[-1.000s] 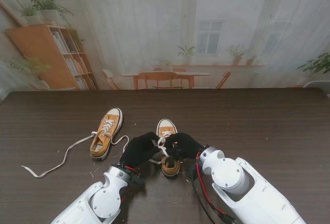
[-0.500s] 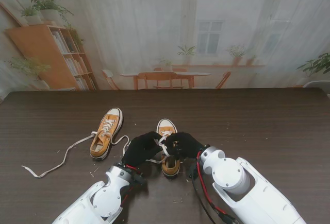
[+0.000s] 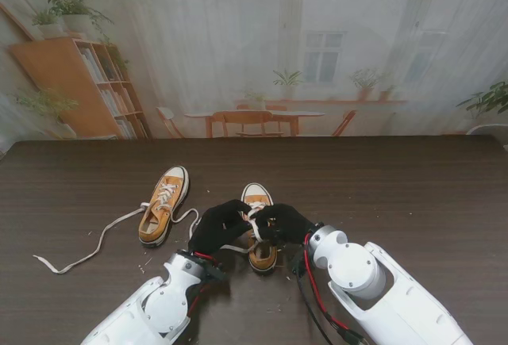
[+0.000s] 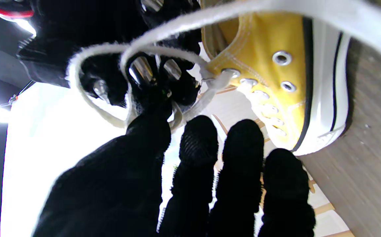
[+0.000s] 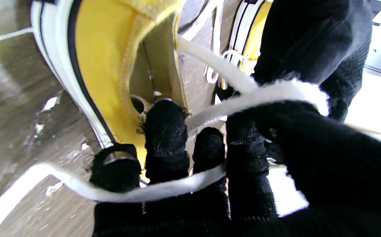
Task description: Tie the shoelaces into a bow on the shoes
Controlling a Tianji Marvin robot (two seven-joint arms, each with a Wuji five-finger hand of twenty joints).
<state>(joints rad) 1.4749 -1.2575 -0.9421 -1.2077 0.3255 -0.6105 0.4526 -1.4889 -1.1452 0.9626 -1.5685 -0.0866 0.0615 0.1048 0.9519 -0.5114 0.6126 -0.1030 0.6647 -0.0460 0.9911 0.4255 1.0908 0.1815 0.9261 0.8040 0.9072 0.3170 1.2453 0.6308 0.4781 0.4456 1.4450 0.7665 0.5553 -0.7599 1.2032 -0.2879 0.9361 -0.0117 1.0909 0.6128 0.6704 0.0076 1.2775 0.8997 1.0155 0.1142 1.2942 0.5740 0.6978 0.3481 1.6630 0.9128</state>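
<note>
A yellow canvas shoe [image 3: 257, 199] stands in front of me, toe pointing away. Both black-gloved hands meet over its tongue. My left hand [image 3: 217, 228] reaches in from the left, its thumb pressed against a loop of white shoelace [image 4: 111, 67] while its other fingers [image 4: 243, 158] stretch alongside the shoe [image 4: 276, 82]. My right hand [image 3: 287, 221] is curled on the same shoelace [image 5: 243, 97], one strand over its thumb and another strand [image 5: 151, 194] across its fingers. The shoe's middle is hidden under the hands.
A second yellow shoe [image 3: 164, 202] lies to the left, untied, its long lace [image 3: 87, 251] trailing toward the table's near-left side. Small pale crumbs [image 3: 143, 264] dot the dark wooden table [image 3: 397, 194]. Wide bare tabletop lies to the right.
My left hand has crept slightly farther from me along the shoe. Both hands stay closed around the lace and the shoes have not moved.
</note>
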